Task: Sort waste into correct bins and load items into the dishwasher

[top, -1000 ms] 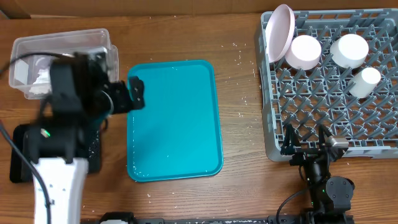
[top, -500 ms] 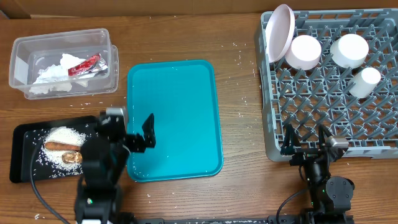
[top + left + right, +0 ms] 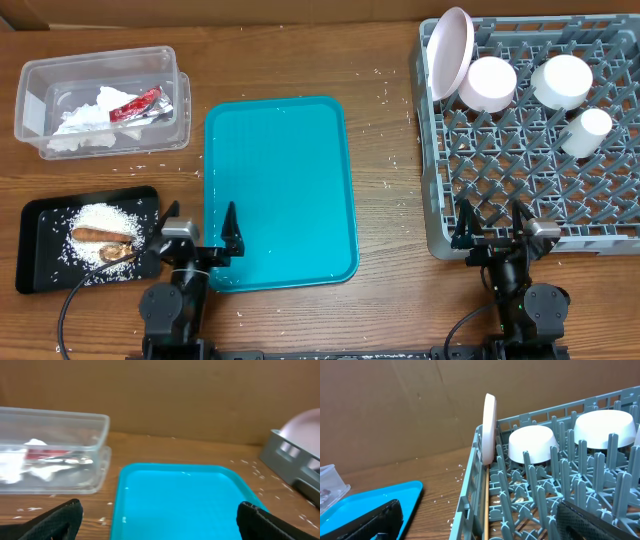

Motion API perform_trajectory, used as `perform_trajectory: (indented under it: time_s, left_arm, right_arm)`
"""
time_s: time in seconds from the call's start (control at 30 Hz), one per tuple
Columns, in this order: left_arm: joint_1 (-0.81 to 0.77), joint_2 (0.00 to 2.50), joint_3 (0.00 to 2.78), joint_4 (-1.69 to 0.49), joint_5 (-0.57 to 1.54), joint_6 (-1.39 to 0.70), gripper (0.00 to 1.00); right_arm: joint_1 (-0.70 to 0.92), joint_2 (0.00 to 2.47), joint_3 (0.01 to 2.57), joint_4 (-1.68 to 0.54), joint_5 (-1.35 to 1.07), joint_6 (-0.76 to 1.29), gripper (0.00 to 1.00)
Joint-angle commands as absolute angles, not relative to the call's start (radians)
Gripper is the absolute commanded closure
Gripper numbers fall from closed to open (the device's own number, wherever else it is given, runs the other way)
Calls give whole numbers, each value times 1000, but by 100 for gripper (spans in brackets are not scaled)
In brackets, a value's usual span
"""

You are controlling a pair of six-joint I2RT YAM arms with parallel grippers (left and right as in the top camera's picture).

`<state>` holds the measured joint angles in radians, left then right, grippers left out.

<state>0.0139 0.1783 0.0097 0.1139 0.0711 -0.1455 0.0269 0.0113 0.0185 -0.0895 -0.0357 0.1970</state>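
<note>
1. While the right gripper is parked at the near edge and the left gripper (image 3: pixel 201 216) is still moving into place there, both gape wide, empty.
2. Napkin (image 3: pixel 82 128), wrapper (image 3: pixel 136 104): in the far-left tub (image 3: pixel 28 92).
3. Sausage (image 3: pixel 98 235), rice (image 3: pixel 96 214): on the black tray (image 3: pixel 34 218).
4. Dishes (image 3: pixel 492 82): in the right rack (image 3: pixel 520 172).

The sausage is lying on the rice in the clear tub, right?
No. The sausage lies on the rice in the black tray, not the clear tub, which holds the napkin and wrapper. The overhead view shows it.
</note>
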Motion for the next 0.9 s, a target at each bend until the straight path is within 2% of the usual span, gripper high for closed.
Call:
perform_trajectory:
  time_s: [0.0, 0.1, 0.23, 0.87]
  left_arm:
    - [36, 120, 5, 36, 28, -127, 0]
    - [37, 60, 5, -80, 24, -125, 0]
    - [48, 2, 5, -77, 18, -73, 0]
    - [47, 4, 5, -77, 19, -74, 0]
  right_arm:
    - [33, 3, 8, -84, -23, 190, 0]
    - [33, 3, 8, -84, -23, 190, 0]
    - [33, 3, 8, -84, -23, 190, 0]
    - [33, 3, 8, -84, -23, 189, 0]
